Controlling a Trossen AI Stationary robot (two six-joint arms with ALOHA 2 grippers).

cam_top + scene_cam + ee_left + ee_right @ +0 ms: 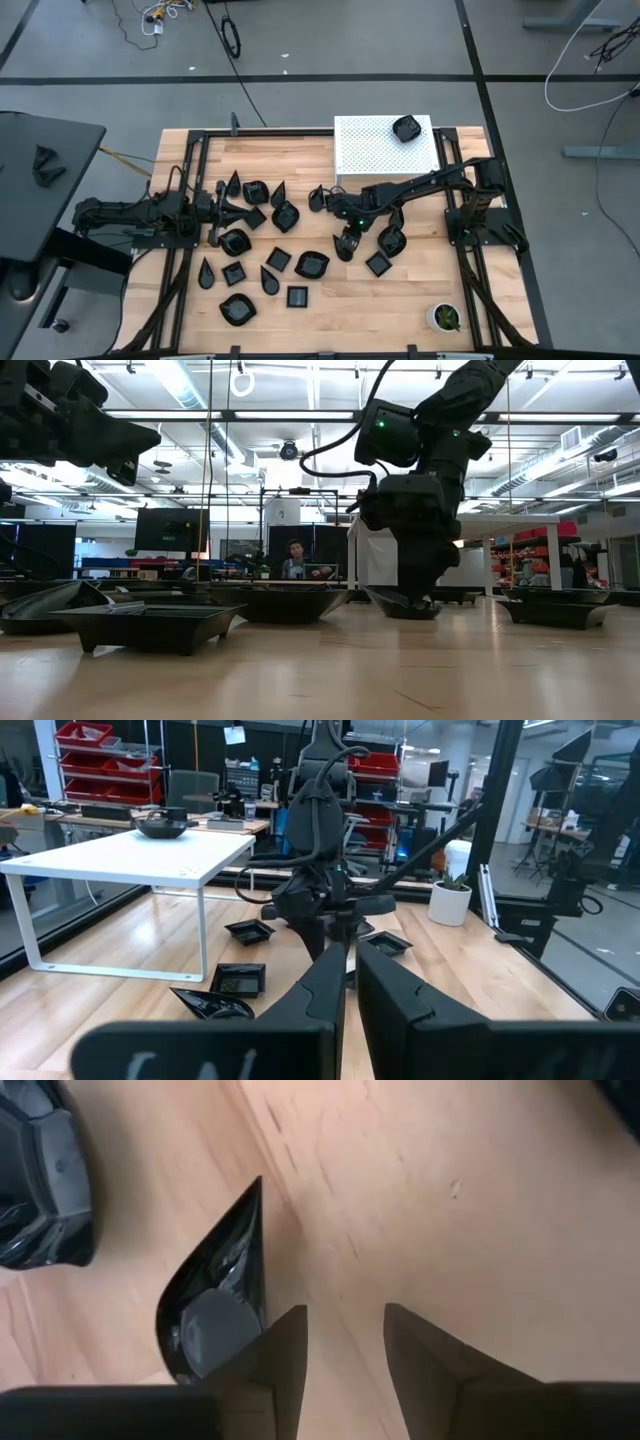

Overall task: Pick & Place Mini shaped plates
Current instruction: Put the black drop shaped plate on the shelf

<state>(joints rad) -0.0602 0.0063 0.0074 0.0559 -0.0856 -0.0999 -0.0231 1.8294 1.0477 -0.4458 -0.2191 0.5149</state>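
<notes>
Wooden tabletop (400, 300) carries scattered mini shaped plates (300, 262); the right gripper (345, 1342), jaws apart, hovers beside a teardrop plate (215, 1305) and should straddle its rim squarely, while the left gripper (348, 982) waits nearly closed at left.

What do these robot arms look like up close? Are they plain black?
Mostly. Both arms are dark, jointed and boxy. The right arm has a small green light and a looping black cable. Each ends in two flat, wedge-shaped dark fingers, as on the left gripper.
</notes>
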